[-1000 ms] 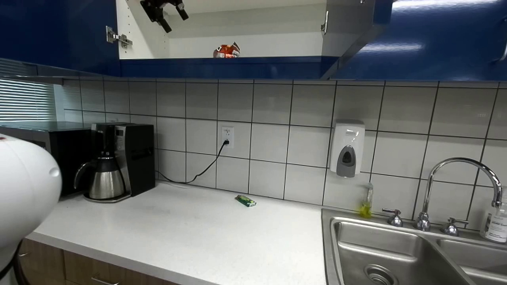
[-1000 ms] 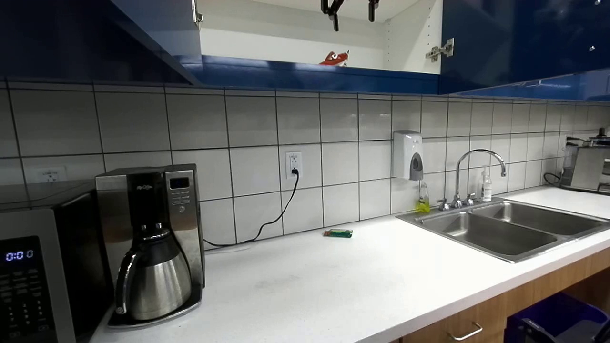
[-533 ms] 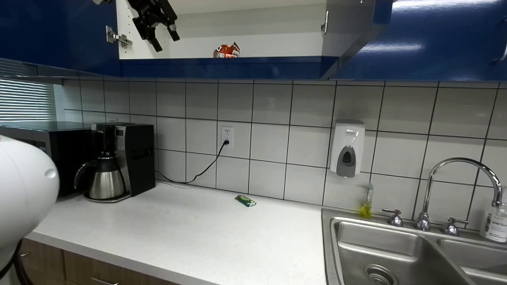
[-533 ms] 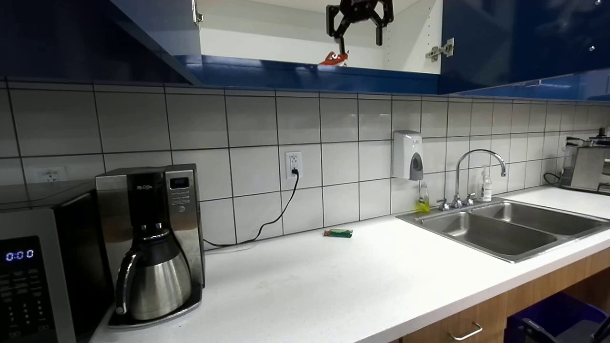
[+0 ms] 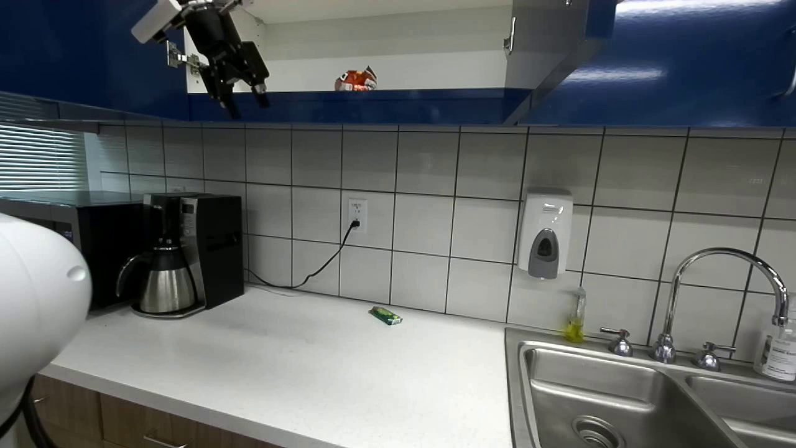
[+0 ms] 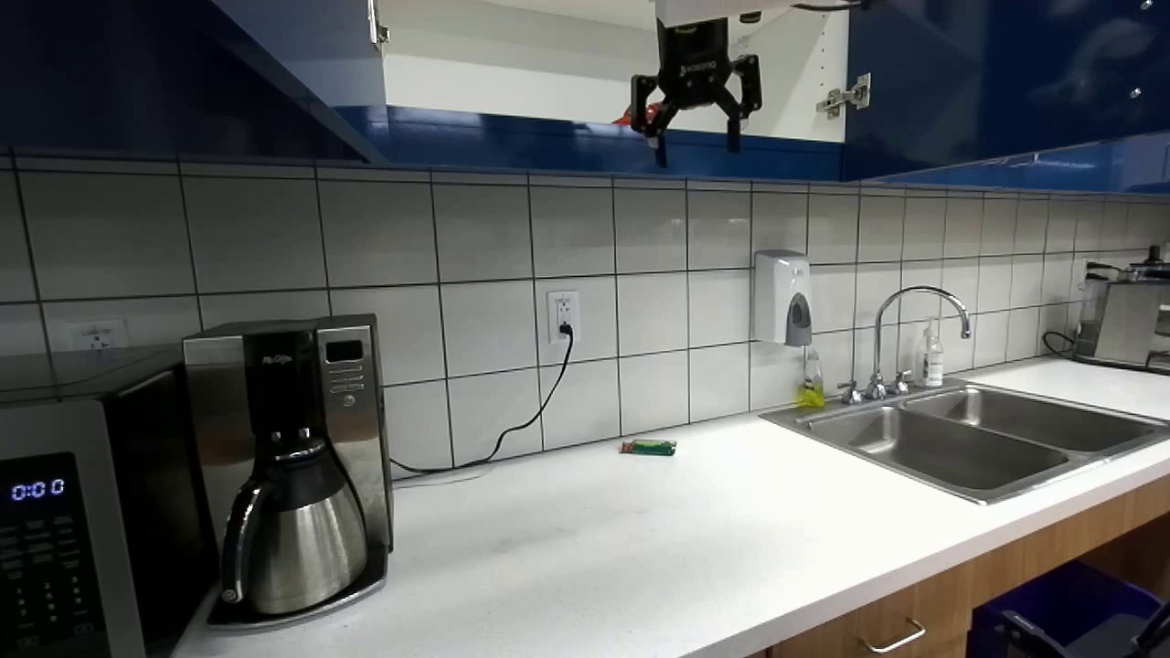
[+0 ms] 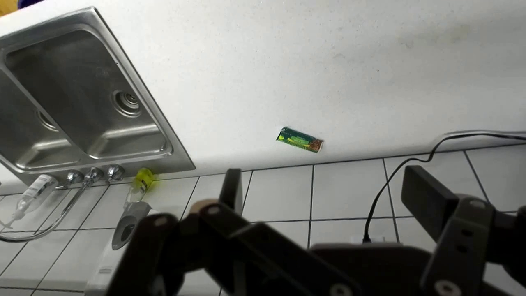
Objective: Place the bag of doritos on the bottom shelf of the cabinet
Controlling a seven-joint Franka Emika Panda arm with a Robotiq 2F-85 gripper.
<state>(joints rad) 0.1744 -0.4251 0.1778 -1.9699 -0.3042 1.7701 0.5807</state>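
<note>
The red bag of doritos (image 5: 356, 79) stands inside the open blue cabinet (image 5: 348, 107), just behind its blue bottom edge. In an exterior view the bag (image 6: 624, 119) is partly covered by my gripper. The bottom shelf's top surface is hidden behind the cabinet's blue edge (image 6: 512, 142); the bag appears to rest on it. My gripper (image 5: 248, 107) is open and empty, pointing down in front of the cabinet opening, apart from the bag. It also shows in an exterior view (image 6: 697, 153) and in the wrist view (image 7: 322, 176). The bag is out of the wrist view.
A small green packet (image 5: 385, 315) lies on the white counter (image 6: 585, 548) near the tiled wall; it shows in the wrist view (image 7: 300, 139). A coffee maker (image 6: 311, 512) and microwave (image 6: 55, 512) stand at one end, a sink (image 5: 591, 373) at the other. Cabinet doors (image 5: 559, 50) hang open.
My gripper has moved down and back out of the cabinet opening, with its fingers open. The bag of doritos has stayed in place on the cabinet's bottom.
</note>
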